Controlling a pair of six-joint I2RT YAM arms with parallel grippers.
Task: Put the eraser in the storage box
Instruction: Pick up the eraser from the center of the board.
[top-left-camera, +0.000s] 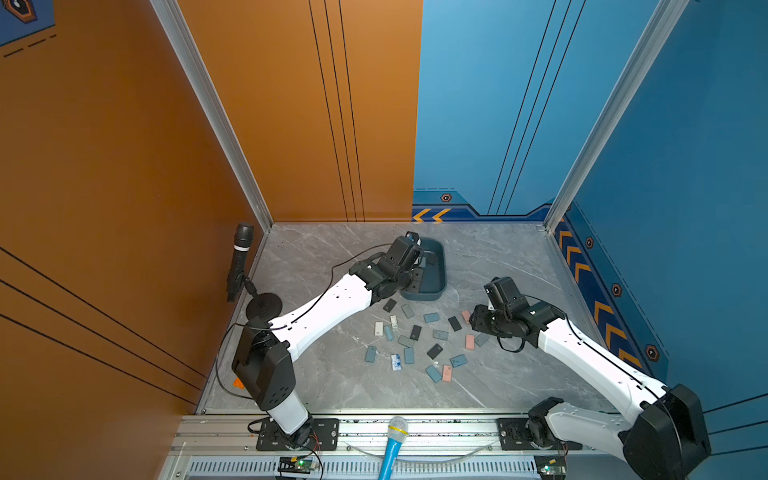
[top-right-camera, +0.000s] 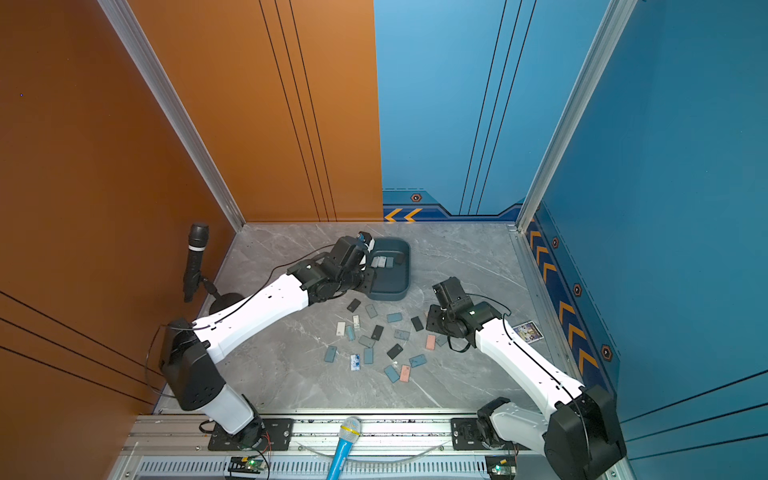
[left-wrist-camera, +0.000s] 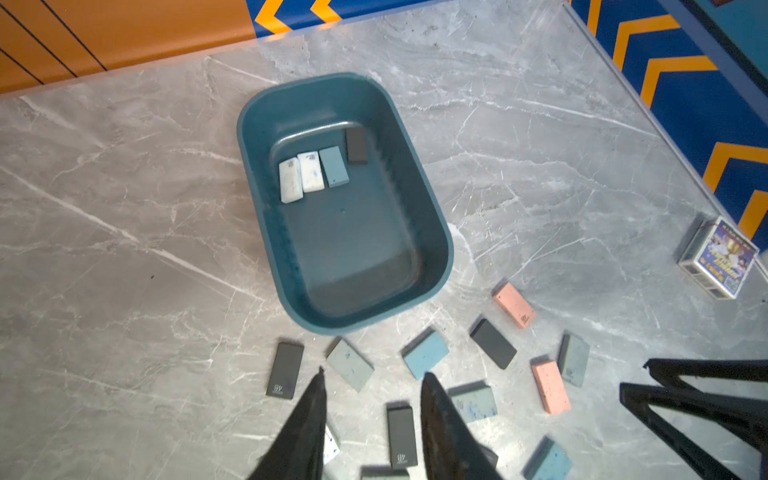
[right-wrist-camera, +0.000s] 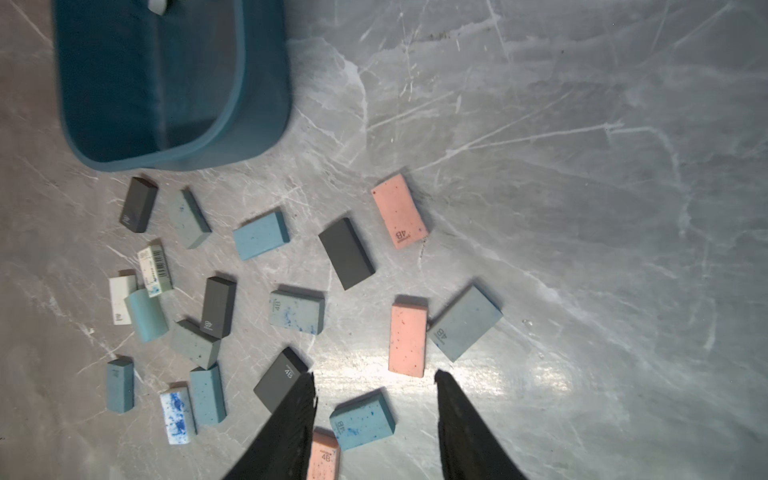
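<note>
The storage box (left-wrist-camera: 436, 232) is a dark teal tub on the grey marble table, also seen in both top views (top-left-camera: 438, 266) (top-right-camera: 405, 266). Several erasers lie at its far end: two white (left-wrist-camera: 301, 174), one blue and one dark. Several more erasers (top-left-camera: 415, 336), in blue, grey, black, pink and white, are scattered in front of the box. My left gripper (left-wrist-camera: 374, 376) hangs open above loose erasers, close to the box's near end, holding nothing. My right gripper (right-wrist-camera: 374, 376) is open above a speckled blue eraser (right-wrist-camera: 361, 422), clear of it.
A small printed card box (left-wrist-camera: 719, 257) lies near the right wall (top-right-camera: 528, 331). A black microphone on a stand (top-left-camera: 241, 262) is at the left wall. A blue microphone (top-left-camera: 392, 444) pokes in at the front rail. The right gripper's fingers (left-wrist-camera: 685, 395) show in the left wrist view.
</note>
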